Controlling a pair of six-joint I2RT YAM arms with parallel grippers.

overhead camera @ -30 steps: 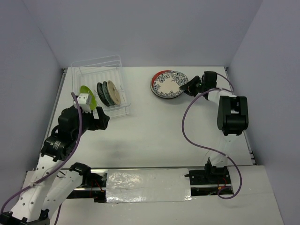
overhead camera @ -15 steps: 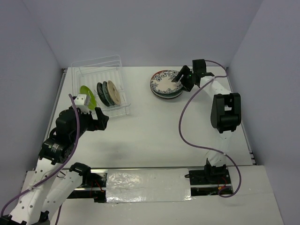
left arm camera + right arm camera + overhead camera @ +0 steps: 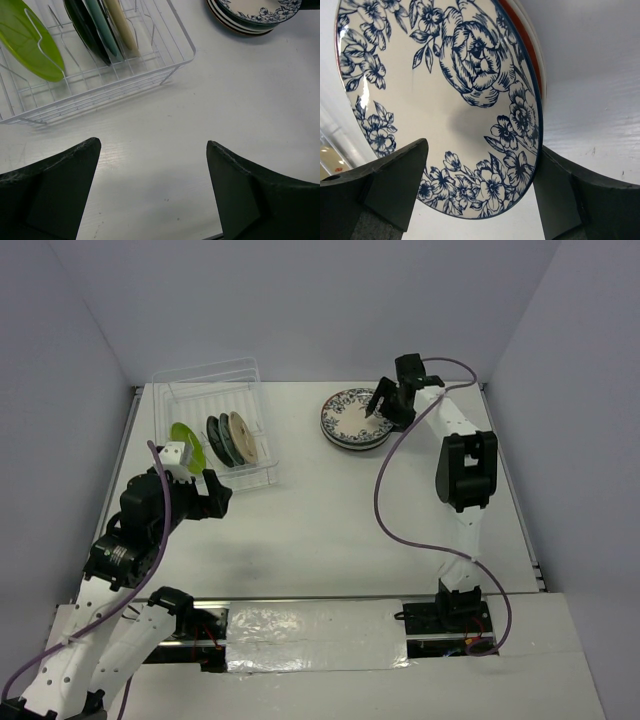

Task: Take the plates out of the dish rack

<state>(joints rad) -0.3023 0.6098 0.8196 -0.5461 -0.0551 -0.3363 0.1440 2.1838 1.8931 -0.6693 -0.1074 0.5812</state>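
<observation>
readable text: none | labels, brands: none | numbers, signs: none | checked: all 3 views, top and both wrists

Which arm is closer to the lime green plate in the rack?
Left. The left gripper hovers open just short of the dish rack, close to the lime green plate. The right gripper is far off to the right, over the stacked plates.

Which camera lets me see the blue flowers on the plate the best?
The right wrist view: the blue-flowered plate fills it, and every petal looks sharp. The top external view shows the plate small and far away. The left wrist view catches only its edge at the top.
</observation>
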